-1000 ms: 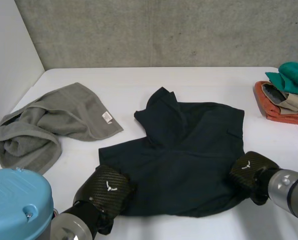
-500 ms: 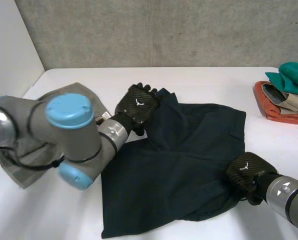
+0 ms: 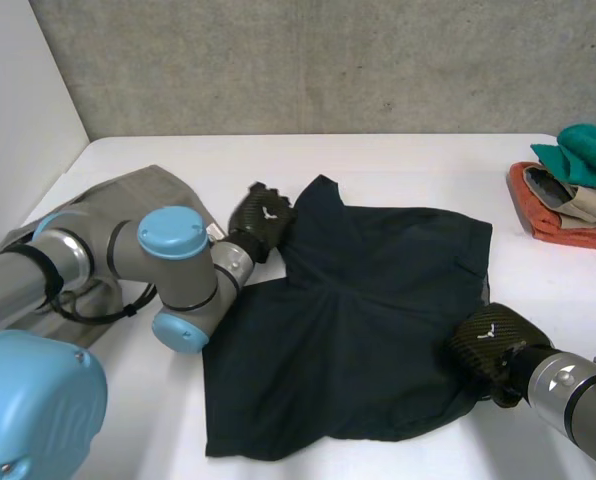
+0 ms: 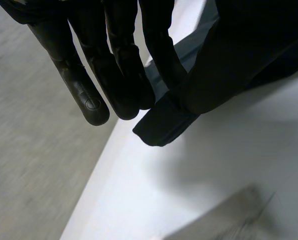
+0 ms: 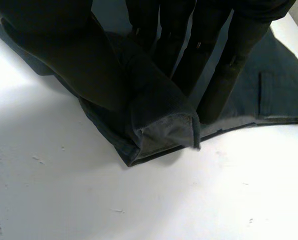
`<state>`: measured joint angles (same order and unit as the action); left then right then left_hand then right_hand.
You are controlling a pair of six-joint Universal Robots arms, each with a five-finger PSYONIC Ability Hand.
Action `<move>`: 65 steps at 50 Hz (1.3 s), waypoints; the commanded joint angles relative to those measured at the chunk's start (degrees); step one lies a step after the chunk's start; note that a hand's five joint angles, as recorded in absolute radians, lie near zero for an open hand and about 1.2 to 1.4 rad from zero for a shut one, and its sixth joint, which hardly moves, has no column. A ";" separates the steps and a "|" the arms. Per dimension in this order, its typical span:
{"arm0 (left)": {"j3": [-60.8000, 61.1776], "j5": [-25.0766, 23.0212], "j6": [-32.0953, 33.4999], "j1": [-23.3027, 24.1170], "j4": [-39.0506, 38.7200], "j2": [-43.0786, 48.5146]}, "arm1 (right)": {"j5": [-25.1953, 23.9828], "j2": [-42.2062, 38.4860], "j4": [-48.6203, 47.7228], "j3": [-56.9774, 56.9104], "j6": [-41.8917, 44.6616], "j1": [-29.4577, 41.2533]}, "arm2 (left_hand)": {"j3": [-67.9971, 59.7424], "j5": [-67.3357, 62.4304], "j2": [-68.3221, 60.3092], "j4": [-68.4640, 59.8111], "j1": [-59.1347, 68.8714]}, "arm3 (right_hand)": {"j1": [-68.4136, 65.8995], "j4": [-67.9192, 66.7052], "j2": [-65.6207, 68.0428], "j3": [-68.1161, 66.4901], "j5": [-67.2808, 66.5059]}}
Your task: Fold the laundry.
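A dark navy garment lies spread on the middle of the white table. My left hand is at its far left corner. In the left wrist view that hand pinches a small fold of the garment's edge between thumb and straight fingers, just above the table. My right hand is at the garment's near right edge. In the right wrist view that hand has its thumb and fingers closed on a raised fold of the dark cloth.
A crumpled grey towel lies at the left, partly behind my left arm. At the right edge sits a stack of folded cloths in orange, beige and teal. A concrete wall runs along the back.
My left hand swung from the garment's near left corner to its far left corner and closed on the edge there. The garment's near left part spread out. The right hand kept its grip.
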<state>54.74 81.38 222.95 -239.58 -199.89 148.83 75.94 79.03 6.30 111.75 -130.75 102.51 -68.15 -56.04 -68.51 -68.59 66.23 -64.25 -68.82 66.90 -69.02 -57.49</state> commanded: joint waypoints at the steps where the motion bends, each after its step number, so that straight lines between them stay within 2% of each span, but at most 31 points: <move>1: 9.24 14.59 -0.15 0.70 -0.67 -8.02 | 0.00 -0.98 0.02 0.14 -1.17 0.49 | -11.85 -13.96 -11.49 -11.41 13.77 | -15.75 -11.18 13.10 -10.98 -12.51; 2: 12.03 16.08 -0.15 1.48 -0.50 -9.86 | 0.00 -0.98 0.02 0.14 -1.26 0.49 | -11.85 -13.96 -11.49 -11.41 13.77 | -15.75 -11.18 13.10 -10.98 -12.51; 9: 17.51 16.45 -0.32 4.39 1.17 -12.42 | -0.09 -0.98 0.11 0.31 -1.87 0.67 | -11.85 -13.96 -11.49 -11.41 13.77 | -15.75 -11.18 13.10 -10.98 -12.51; 13: 17.16 16.88 -1.29 5.53 5.91 -12.51 | 0.00 -0.98 0.11 0.58 -1.79 0.49 | -11.85 -13.96 -11.49 -11.41 13.77 | -15.75 -11.18 13.10 -10.98 -12.51; 22: 12.24 23.82 -10.77 6.24 17.95 -12.51 | 0.26 -0.72 0.55 0.58 -1.79 -0.12 | -11.85 -13.96 -11.49 -11.41 13.77 | -15.75 -11.18 13.10 -10.98 -12.51; 26: 11.80 25.23 -12.89 6.59 21.91 -13.39 | 0.44 -0.81 0.55 0.49 -1.70 -0.12 | -11.85 -13.96 -11.49 -11.41 13.77 | -15.75 -11.18 13.10 -10.98 -12.51; 32: 13.12 25.32 -13.07 7.90 22.97 -18.22 | 0.44 -0.81 0.55 0.49 -1.70 -0.12 | -11.85 -13.96 -11.49 -11.41 13.77 | -15.75 -11.18 13.10 -10.98 -12.51; 40: 13.11 24.63 -12.63 7.12 22.36 -17.70 | 0.61 -0.81 0.55 0.58 -1.70 -0.12 | -11.85 -13.96 -11.49 -11.41 13.77 | -15.75 -11.18 13.10 -10.98 -12.51; 41: 13.46 24.53 -12.80 7.03 22.27 -17.70 | 0.52 -0.81 0.55 0.58 -1.70 -0.12 | -6.71 -8.82 -6.35 -6.27 8.63 | -15.75 -11.18 13.10 -10.98 -12.51; 44: 14.87 24.27 -12.72 7.20 22.27 -18.04 | 0.17 -0.81 0.46 0.49 -1.70 -0.21 | 58.15 56.04 58.51 58.59 -56.23 | -15.75 -11.18 13.10 -10.98 -12.51; 46: 15.75 24.01 -12.89 7.29 22.27 -18.84 | 0.00 -0.72 0.20 0.40 -1.87 -0.21 | 54.41 52.30 54.77 54.85 -52.48 | -15.75 -11.18 13.10 -10.98 -12.51; 51: 20.93 24.18 -13.86 6.94 22.35 -25.68 | 0.00 -0.63 -0.68 0.32 -3.27 -0.12 | 55.59 53.47 55.94 56.03 -53.66 | -15.75 -11.18 13.10 -10.98 -12.51; 55: 26.82 24.01 -19.12 7.11 22.88 -33.94 | -0.09 -0.54 -1.91 -0.39 -7.93 -0.04 | 53.57 51.45 53.92 54.01 -51.64 | -15.75 -11.18 13.10 -10.98 -12.51; 59: 33.40 22.87 -28.69 8.34 26.38 -44.03 | -0.79 -0.37 -2.70 -1.27 -12.59 -0.21 | 48.71 46.60 49.07 49.15 -46.79 | -15.75 -11.18 13.10 -10.98 -12.51; 65: 40.70 19.18 -33.19 11.94 32.46 -52.32 | -3.34 0.86 -6.39 -1.62 -21.02 -1.70 | 47.68 45.57 48.04 48.12 -45.75 | -15.75 -11.18 13.10 -10.98 -12.51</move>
<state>88.84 103.61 194.64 -230.62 -172.71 104.11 74.43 78.86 2.75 110.56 -144.52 102.17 -16.46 -6.71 -16.53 -16.72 16.60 -64.25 -68.82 66.90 -69.02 -57.90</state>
